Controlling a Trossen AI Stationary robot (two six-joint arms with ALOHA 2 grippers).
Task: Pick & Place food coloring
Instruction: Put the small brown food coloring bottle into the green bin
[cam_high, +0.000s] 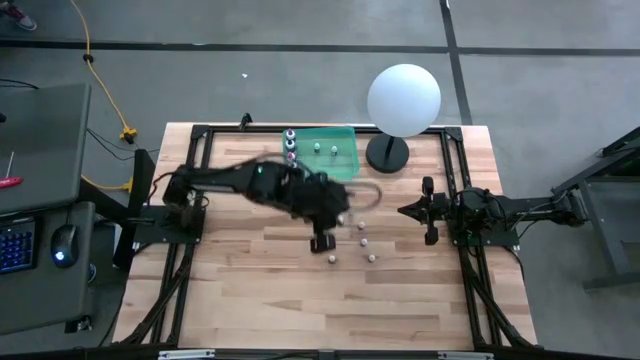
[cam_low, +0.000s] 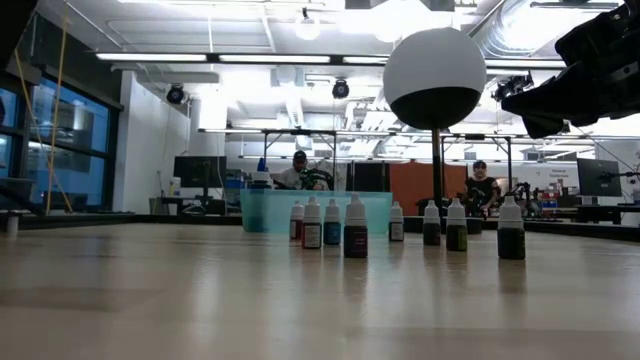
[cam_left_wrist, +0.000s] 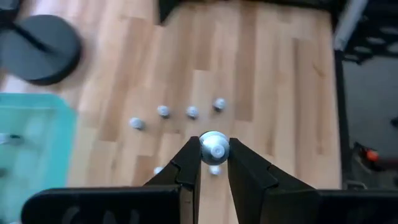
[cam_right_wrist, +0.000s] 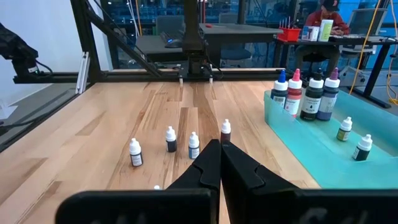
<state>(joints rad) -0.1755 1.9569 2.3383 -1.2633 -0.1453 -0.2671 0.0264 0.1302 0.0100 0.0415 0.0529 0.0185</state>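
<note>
Left gripper (cam_left_wrist: 214, 163) clamped on one small bottle (cam_left_wrist: 214, 148), mid-frame; four bottles (cam_left_wrist: 163, 111) above. Two more just below. Right gripper (cam_right_wrist: 220, 163) shut.

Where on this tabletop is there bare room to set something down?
Bare wood spans the wooden table edge nearest the arm bases. Crowded: small white-capped bottles mid-table under the left gripper, shut on one, and the green translucent bin.

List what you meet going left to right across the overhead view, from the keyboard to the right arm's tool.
Keyboard → mouse → left tool, shut on a food coloring bottle → loose bottle → right tool. Tray and sphere overlap; omitted.
</note>
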